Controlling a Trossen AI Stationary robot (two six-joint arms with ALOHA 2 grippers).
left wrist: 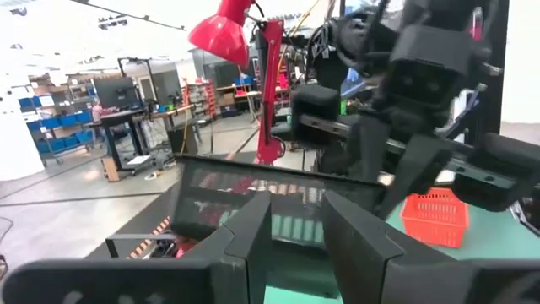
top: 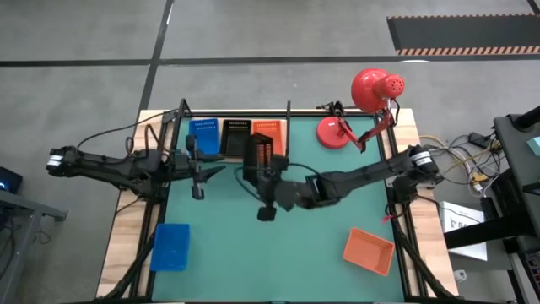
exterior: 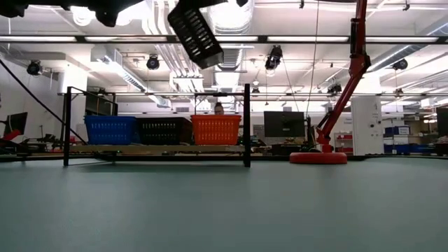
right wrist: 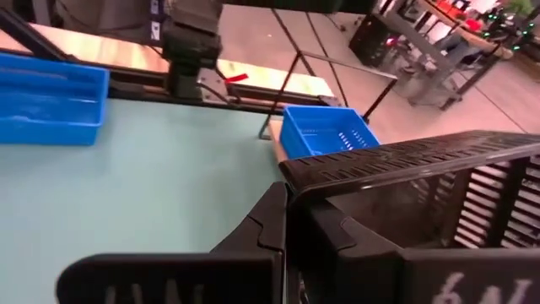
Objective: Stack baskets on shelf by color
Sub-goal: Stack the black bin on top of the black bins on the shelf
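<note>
High view: right claw (top: pixel 263 181) grips a tilted black basket (top: pixel 258 156) just before the shelf's (top: pixel 278 128) black basket (top: pixel 234 138); left claw (top: pixel 197 169), half-open, waits beside.

No readable text, label, brand or number showing in any view, pale marks on the right gripper's dark housing (right wrist: pixel 477 283) too cut off to read, a printed sheet (top: pixel 462 221) lying beside the worktop, print too small to read

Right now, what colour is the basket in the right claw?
Black; the basket held in the right claw shows best in the high view.
</note>
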